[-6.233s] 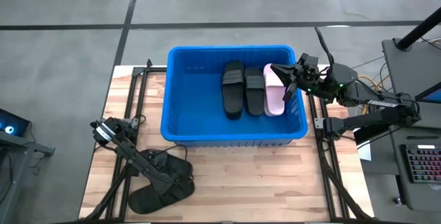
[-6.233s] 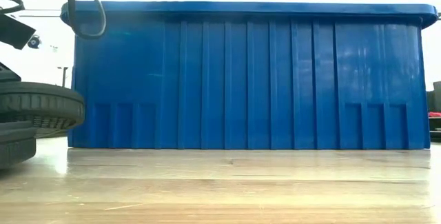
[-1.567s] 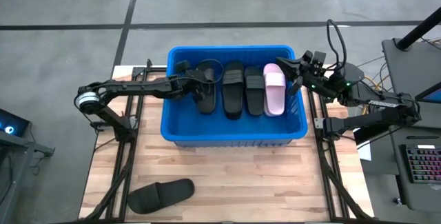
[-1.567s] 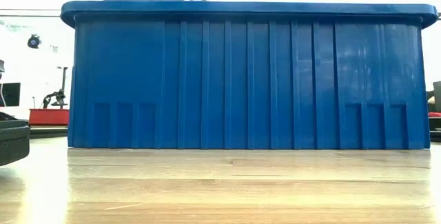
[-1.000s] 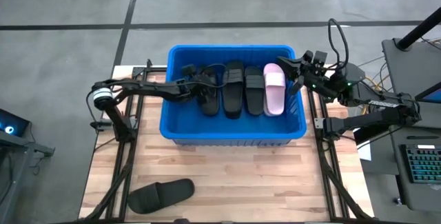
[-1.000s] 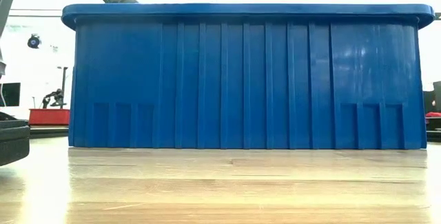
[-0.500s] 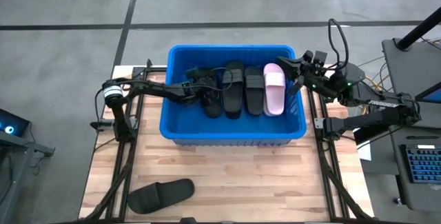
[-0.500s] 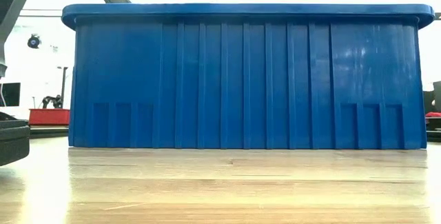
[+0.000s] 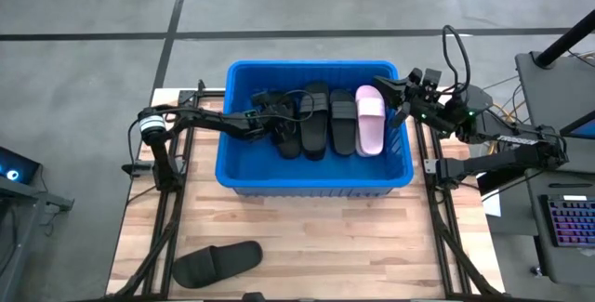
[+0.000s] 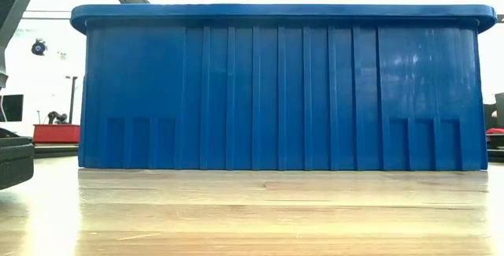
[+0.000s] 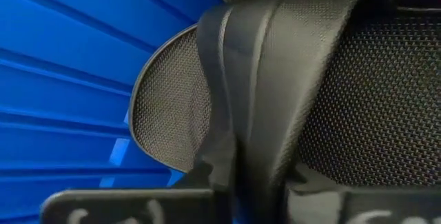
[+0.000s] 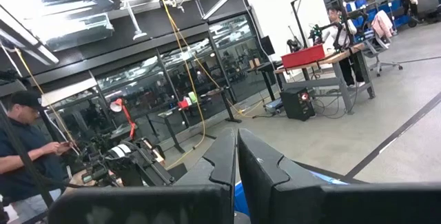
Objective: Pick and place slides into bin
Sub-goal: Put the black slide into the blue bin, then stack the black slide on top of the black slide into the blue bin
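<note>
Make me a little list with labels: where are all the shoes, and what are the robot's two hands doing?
bin: blue bin in the middle of the wooden table
shoes in bin: three black slides and one pink slide, side by side
shoe outside: one black slide on the table, near the front left corner
left gripper: inside the bin, shut on the leftmost black slide
right gripper: shut, holding nothing, over the bin's right rim

Black mesh-textured slide (image 11: 331,107) filling view, ribbed blue bin wall (image 11: 62,79) behind
</note>
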